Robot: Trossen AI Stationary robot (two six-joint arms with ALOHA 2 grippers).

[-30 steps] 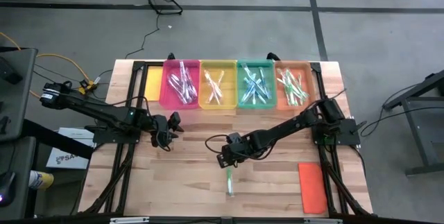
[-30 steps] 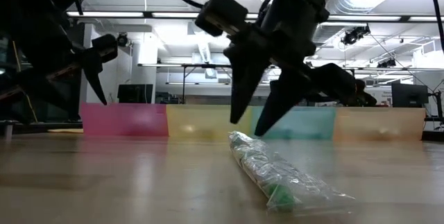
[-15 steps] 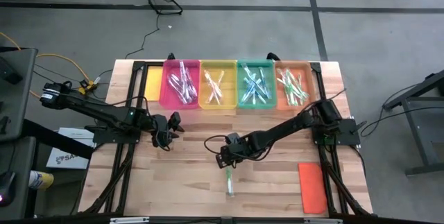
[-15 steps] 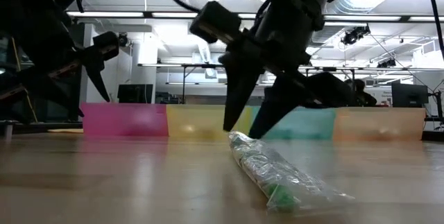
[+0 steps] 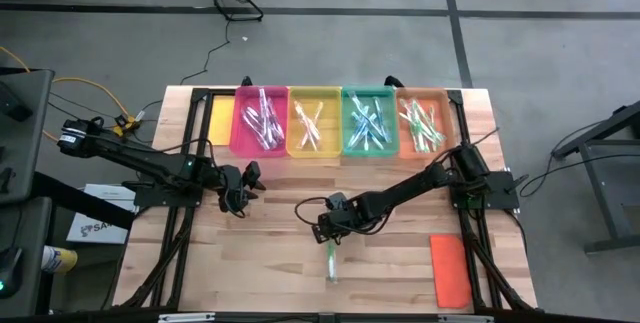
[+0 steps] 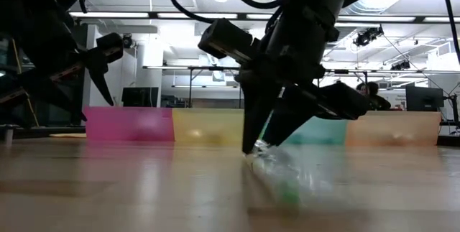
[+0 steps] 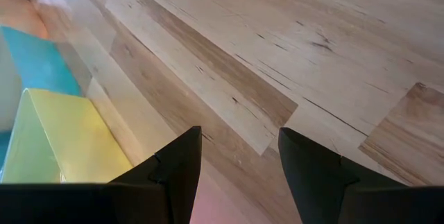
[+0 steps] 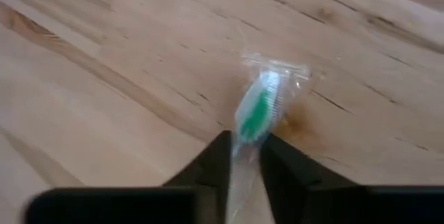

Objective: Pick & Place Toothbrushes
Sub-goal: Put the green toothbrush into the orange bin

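**Right gripper pinches wrapped toothbrush at table centre**

The right gripper (image 5: 327, 233) has its fingers narrowed onto one end of the green toothbrush (image 8: 258, 109), which lies in clear wrap on the wooden table (image 5: 270, 273). The left gripper (image 5: 243, 191) hovers, jaws half open, near the pink tray (image 5: 238, 133).

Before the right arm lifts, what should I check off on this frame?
1. Right gripper astride the wrapped green toothbrush, one finger on each side of it: ok.
2. Firm grip: cannot tell; the fingers are narrowly apart around the wrapper.
3. Toothbrush on the wooden table, not yet raised: ok.
4. Left gripper open, empty, waiting over bare wood near the pink tray: ok.
5. Green tray reachable, already holding toothbrushes: ok.
6. Orange lid lying away from the lift path: ok.
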